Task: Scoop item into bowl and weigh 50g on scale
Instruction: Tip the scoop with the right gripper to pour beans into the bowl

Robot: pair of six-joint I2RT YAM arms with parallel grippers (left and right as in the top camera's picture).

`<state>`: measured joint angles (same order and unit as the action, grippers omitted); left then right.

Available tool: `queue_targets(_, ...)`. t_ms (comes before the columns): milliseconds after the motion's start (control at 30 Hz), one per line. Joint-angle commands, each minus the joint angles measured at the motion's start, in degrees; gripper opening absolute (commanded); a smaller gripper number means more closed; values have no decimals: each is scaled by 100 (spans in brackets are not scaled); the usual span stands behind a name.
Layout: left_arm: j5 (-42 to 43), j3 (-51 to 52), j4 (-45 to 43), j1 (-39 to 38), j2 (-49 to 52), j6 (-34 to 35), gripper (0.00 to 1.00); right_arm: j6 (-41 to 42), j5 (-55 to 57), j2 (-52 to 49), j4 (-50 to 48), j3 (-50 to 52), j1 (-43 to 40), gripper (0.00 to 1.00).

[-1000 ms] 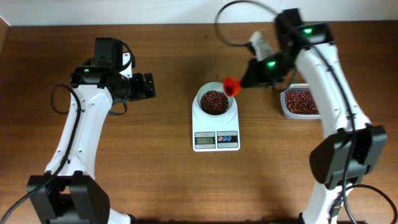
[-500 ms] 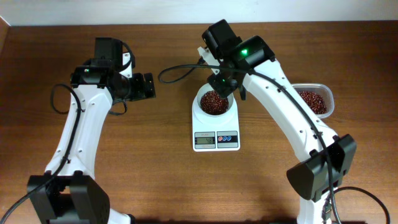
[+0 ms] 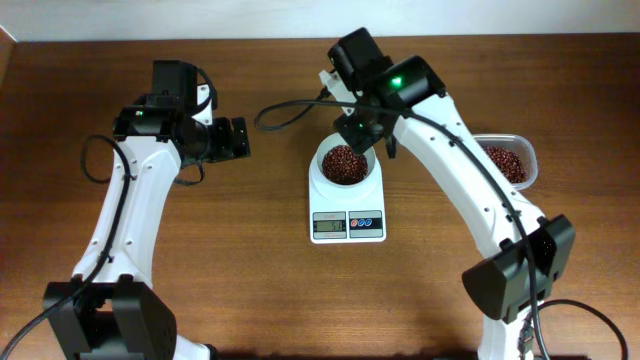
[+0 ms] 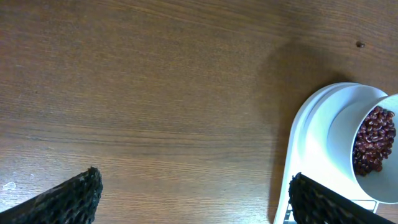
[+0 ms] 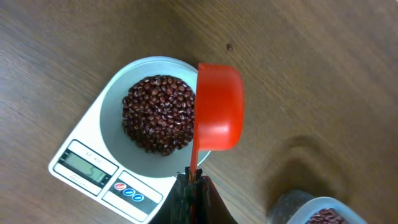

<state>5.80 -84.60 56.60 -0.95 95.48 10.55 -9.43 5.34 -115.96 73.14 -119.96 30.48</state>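
Red scoop [image 5: 217, 106], handle pinched in the clamped right gripper [image 5: 193, 180], has swung from the tub [image 3: 531, 160] to tip over the bowl [image 5: 112, 124] of beans [image 5: 158, 112] on the scale [image 5: 87, 163], centre frame: another pour, likely. Left gripper [image 4: 196, 199] gapes empty.

Brown wood-grain desk [image 3: 250, 260]. Clear plastic tub [image 3: 532, 160] sits on the desk's right rear part, partly hidden. Red scoop [image 5: 217, 109] turned on its side above the desk's middle. Tiny dark speck [image 5: 229, 46] on the desk, mid-rear.
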Motion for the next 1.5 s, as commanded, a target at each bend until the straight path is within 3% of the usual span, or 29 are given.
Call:
queue_targets(0,-4,13,11,-11,42,13,99,369,-610,118,-13,-114,-481,4)
queue_targets(200,-4,13,11,-11,42,13,99,1298,-1298,118,203,-111,-1954,4)
queue_targets(367,-4,13,11,-11,42,13,99,1333,-2900,114,378,-96,-2876,4)
queue_targets(467,-4,13,11,-11,42,13,99,1285,-3025,105,354,-94,-2645,4)
queue_targets(600,-4,13,11,-11,42,13,99,1270,-2922,-17,210,-94,-1681,4)
queue_targets(833,-4,13,11,-11,42,13,99,1272,-1161,-450,247,0,-442,4)
queue_targets(933,-4,13,11,-11,42,13,99,1272,-763,-678,219,96,-310,4)
queue_targets(1467,-4,13,11,-11,42,13,99,1292,-1137,-817,164,184,-282,4)
